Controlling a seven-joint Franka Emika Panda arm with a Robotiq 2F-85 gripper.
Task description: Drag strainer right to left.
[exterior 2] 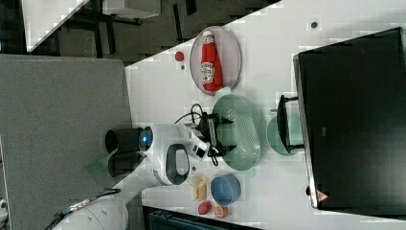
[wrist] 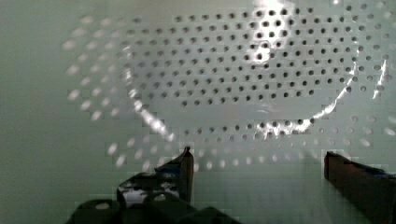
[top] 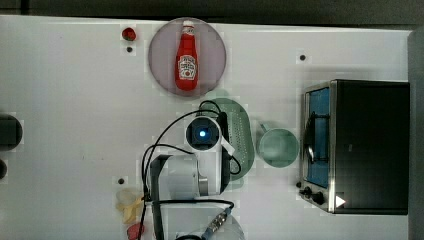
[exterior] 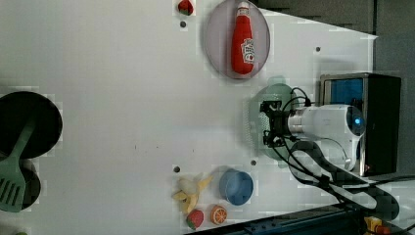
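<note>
The pale mint-green oblong strainer [top: 241, 131] lies on the white table between the arm and the round mug [top: 278, 147]. The arm's wrist [top: 202, 134] covers the strainer's side toward the top view's left. In the left view my gripper [exterior: 266, 125] points down into the strainer [exterior: 255, 113]. The right view shows the gripper [exterior 2: 226, 134] open, its two fingers spread inside the strainer's [exterior 2: 245, 128] bowl. In the wrist view the gripper [wrist: 259, 161] is open just above the perforated bottom [wrist: 233, 70], with nothing between the fingers.
A ketchup bottle [top: 187, 55] lies on a grey-purple plate [top: 215, 45] just beyond the strainer. A black toaster oven [top: 370, 145] stands past the mug. A blue bowl [exterior: 236, 186], banana pieces [exterior: 190, 193], toy fruit [exterior: 219, 214] and a black pan with a green spatula [exterior: 12, 171] sit elsewhere on the table.
</note>
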